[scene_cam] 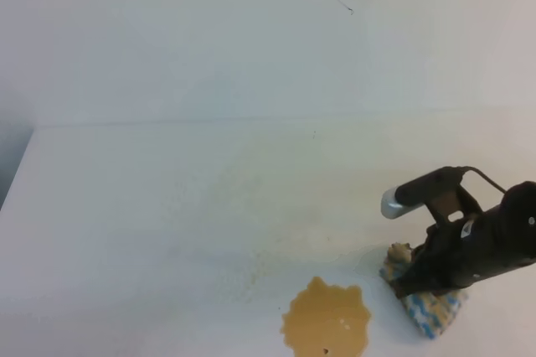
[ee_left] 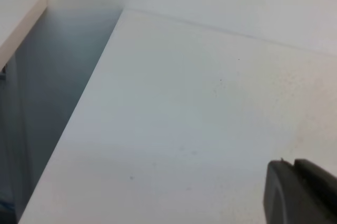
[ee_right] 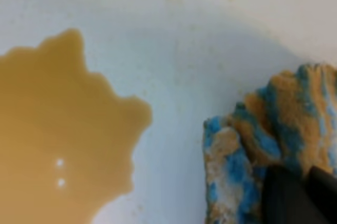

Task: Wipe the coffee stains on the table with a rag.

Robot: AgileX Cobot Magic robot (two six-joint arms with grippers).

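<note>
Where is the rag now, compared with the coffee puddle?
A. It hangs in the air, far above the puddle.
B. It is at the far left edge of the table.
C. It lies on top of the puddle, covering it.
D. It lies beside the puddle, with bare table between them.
D: the rag sits right of the coffee puddle, a bare strip of table between them, under the right claw.

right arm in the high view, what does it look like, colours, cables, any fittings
The right arm is black and chunky, with a black bar-shaped module on top ending in a silver-grey cap. A thin black cable loops off its rear. The right gripper has dark, matte fingers. No markings are legible.
</note>
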